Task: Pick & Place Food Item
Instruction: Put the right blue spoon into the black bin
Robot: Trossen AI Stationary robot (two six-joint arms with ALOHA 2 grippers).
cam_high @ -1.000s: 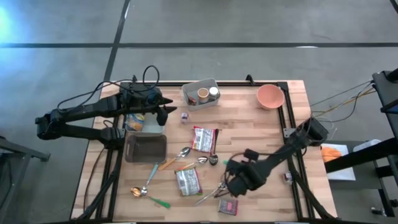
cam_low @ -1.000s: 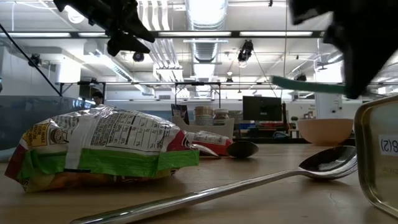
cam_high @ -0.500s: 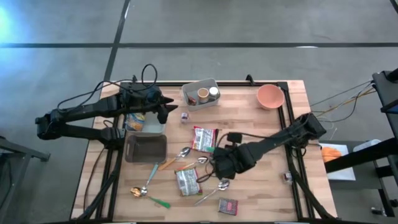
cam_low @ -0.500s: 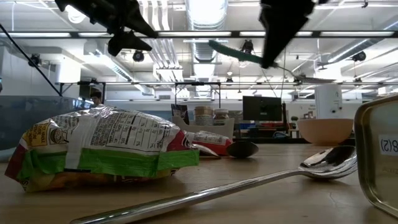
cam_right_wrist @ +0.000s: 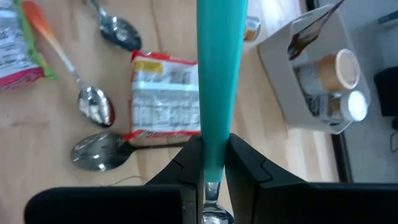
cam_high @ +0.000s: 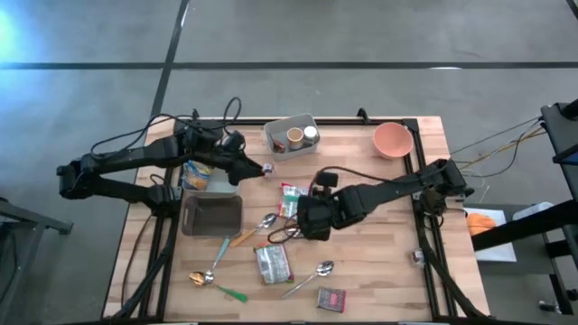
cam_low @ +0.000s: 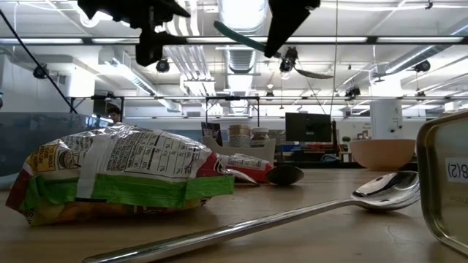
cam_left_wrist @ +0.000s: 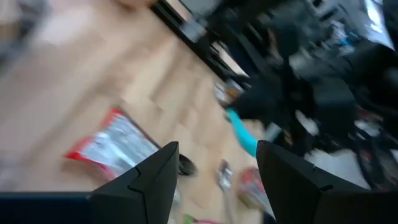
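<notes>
A teal-handled utensil [cam_right_wrist: 221, 74] is held clenched in the right pincer [cam_high: 305, 226] above the bench [cam_high: 379, 271]; it is judged stiff, light and slippery, best gripped mid-handle. Just beneath lies a red snack packet [cam_right_wrist: 165, 93]. The left pincer [cam_high: 246, 167] hangs released near the grey bin [cam_high: 276, 144].

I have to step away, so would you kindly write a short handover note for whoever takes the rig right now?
Right gripper: shut on a teal-handled utensil, raised over the middle of the table, above the snack packets.
Left gripper: open, empty, in the air near the grey bin.
Food packets: one red-edged packet mid-table, one green-edged packet nearer the front, both flat on the wood.
Done: utensil picked up. Left: set it down; no food item has been lifted yet.
</notes>
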